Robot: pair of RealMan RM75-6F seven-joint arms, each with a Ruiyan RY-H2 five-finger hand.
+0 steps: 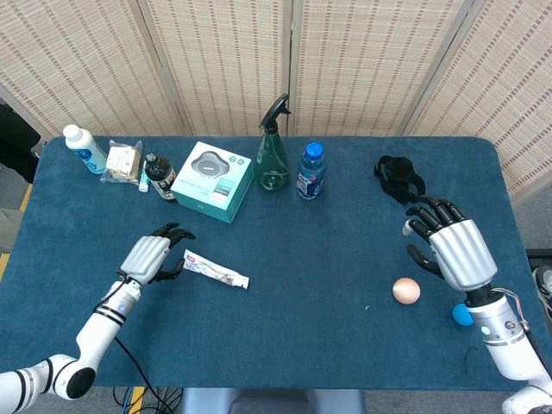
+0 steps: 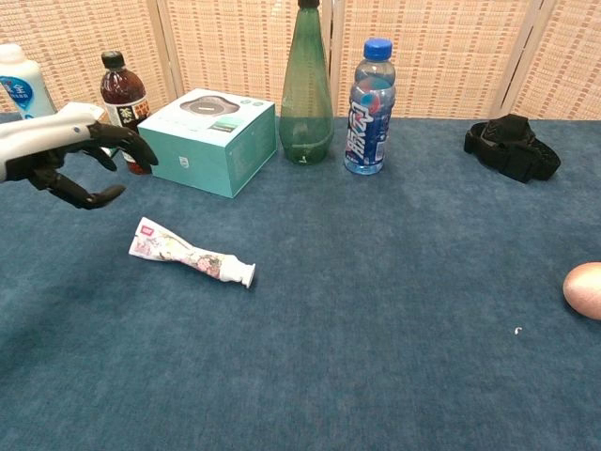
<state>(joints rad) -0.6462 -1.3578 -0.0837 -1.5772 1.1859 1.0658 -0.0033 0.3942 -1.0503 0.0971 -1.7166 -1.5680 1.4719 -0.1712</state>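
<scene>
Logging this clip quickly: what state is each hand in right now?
Left hand: open, holding nothing, beside the toothpaste tube.
Right hand: open, holding nothing.

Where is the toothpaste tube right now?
The toothpaste tube lies flat on the table's blue cloth, left of centre in both views, just beside the open left hand, in front of the teal box.

The head view looks steeply down from above on the whole blue table [image 1: 285, 345]. The chest view sits low and close at the table's near edge, facing the screen. Both show the toothpaste tube [image 1: 216, 270], teal box [image 1: 212, 181] and bottles.
</scene>
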